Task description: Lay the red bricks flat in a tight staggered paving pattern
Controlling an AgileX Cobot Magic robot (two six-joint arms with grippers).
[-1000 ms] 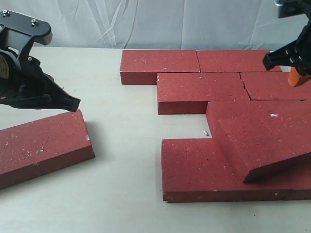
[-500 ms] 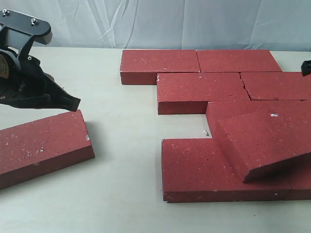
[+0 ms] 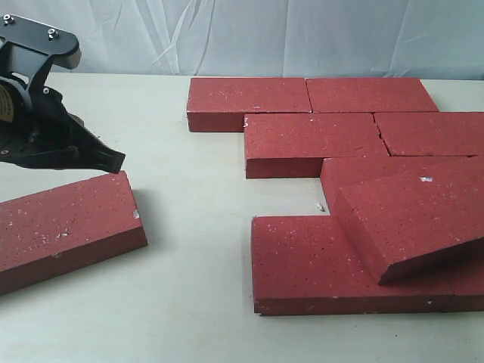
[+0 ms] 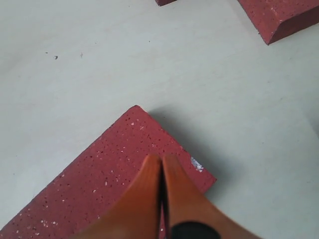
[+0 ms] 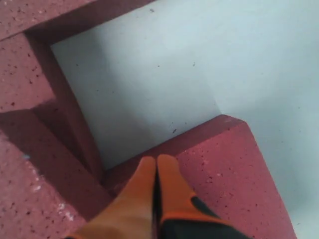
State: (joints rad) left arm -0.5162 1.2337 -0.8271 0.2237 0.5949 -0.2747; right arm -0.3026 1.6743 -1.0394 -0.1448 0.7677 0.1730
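Withdrawn from the outside view since a second ago, my right claw (image 5: 155,162) hangs pinched together, empty, above the mostly paved bricks (image 3: 310,134), one tilted brick (image 3: 408,219) beside it needing seating; my left claw (image 4: 162,158), also pinched empty, hovers over a loose brick (image 3: 64,227) awaiting placement.

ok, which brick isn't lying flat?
The tilted brick at the pattern's front right: it rests propped on the front-row brick; the others lie flat.

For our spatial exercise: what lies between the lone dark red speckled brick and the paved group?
Bare pale tabletop separates the lone dark red brick from the paved group, save one tiny white chip beside the group; the exterior view shows it.
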